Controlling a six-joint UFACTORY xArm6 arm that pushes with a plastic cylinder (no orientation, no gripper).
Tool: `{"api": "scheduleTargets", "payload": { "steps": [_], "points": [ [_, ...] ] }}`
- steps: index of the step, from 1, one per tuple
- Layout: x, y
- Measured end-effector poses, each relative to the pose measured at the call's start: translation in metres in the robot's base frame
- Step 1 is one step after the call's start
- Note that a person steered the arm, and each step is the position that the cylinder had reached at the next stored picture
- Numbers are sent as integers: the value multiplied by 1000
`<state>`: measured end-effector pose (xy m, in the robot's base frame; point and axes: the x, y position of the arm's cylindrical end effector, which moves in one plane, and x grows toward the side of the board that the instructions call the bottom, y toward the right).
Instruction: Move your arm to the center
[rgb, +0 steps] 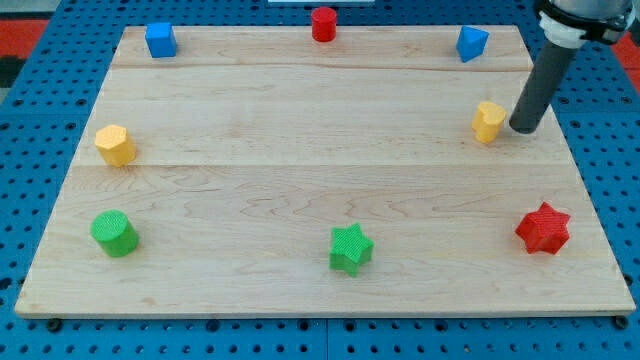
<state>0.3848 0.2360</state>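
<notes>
Our rod is a smooth, matte dark cylinder coming down from the view's top right, and our tip (524, 129) rests on the table (300, 150) near its right edge, just beside the right side of a small yellow block (488, 121); whether the two touch we cannot tell. The tool is a plain rod with nothing to open or close, and it holds nothing. The table is a pale wooden board of glued planks with fine grain and visible seams running left to right, lying on a blue gridded surface. The centre of the board lies well to the left of our tip. The blocks all look like smooth, plain plastic. Along the top edge sit a blue cube-like block (160, 40) at the left, a red cylinder (323, 23) in the middle and a blue wedge-like block (471, 43) at the right. A yellow faceted block (115, 145) sits at the left edge, a green cylinder (114, 233) below it, a green star (351, 249) at the bottom middle, and a red star (543, 228) at the bottom right.
</notes>
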Motion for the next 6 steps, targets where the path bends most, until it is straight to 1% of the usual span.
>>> {"api": "scheduleTargets", "payload": {
  "steps": [1, 2, 3, 4, 5, 6],
  "points": [
    [-10, -45],
    [-12, -80],
    [7, -84],
    [23, -54],
    [88, -69],
    [80, -154]
  ]
}}
